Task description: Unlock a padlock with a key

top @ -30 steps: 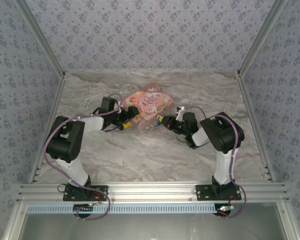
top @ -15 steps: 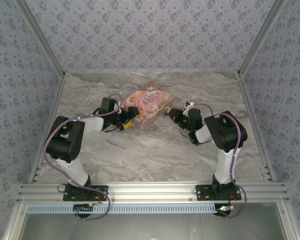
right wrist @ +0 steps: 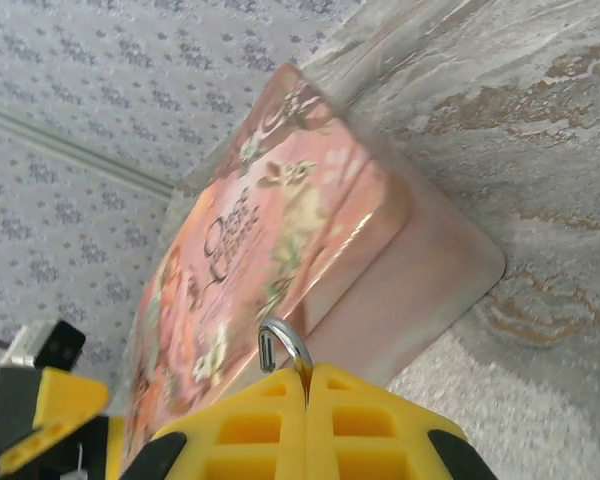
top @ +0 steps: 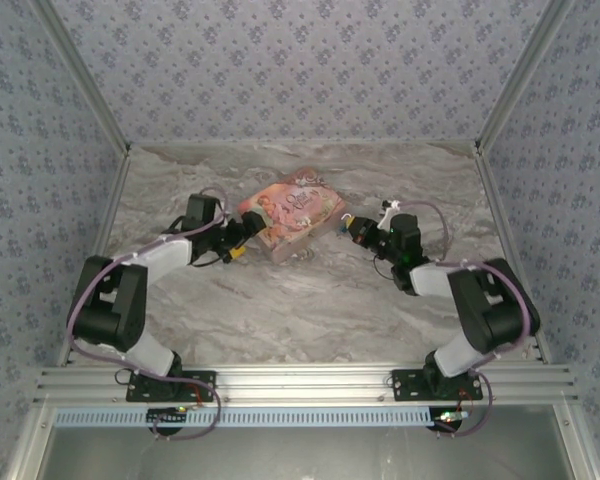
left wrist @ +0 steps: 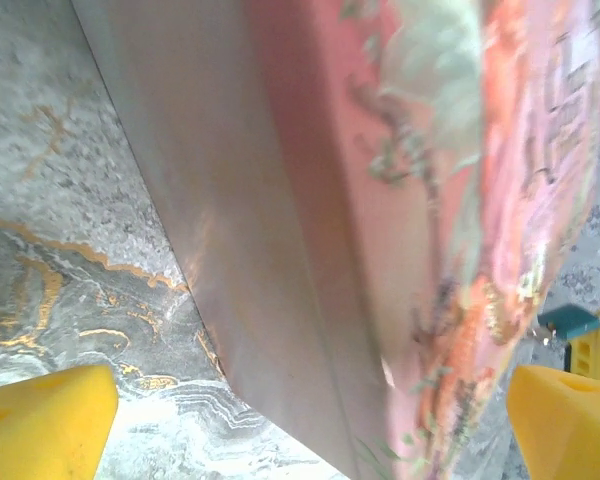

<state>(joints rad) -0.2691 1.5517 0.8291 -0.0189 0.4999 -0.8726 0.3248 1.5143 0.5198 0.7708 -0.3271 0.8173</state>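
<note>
Tabletop (top: 280,310) bears box (top: 292,212) beside right claw's (right wrist: 307,372) likely padlock (right wrist: 266,348).

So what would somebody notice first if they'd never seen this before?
The big pink illustrated box in the middle of the marbled table grabs the eye first. The left gripper is at the box's left side with its yellow fingers spread wide. The right gripper, over on the box's right, is shut on a thin silvery metal loop that pokes out from between its fingers.
</note>
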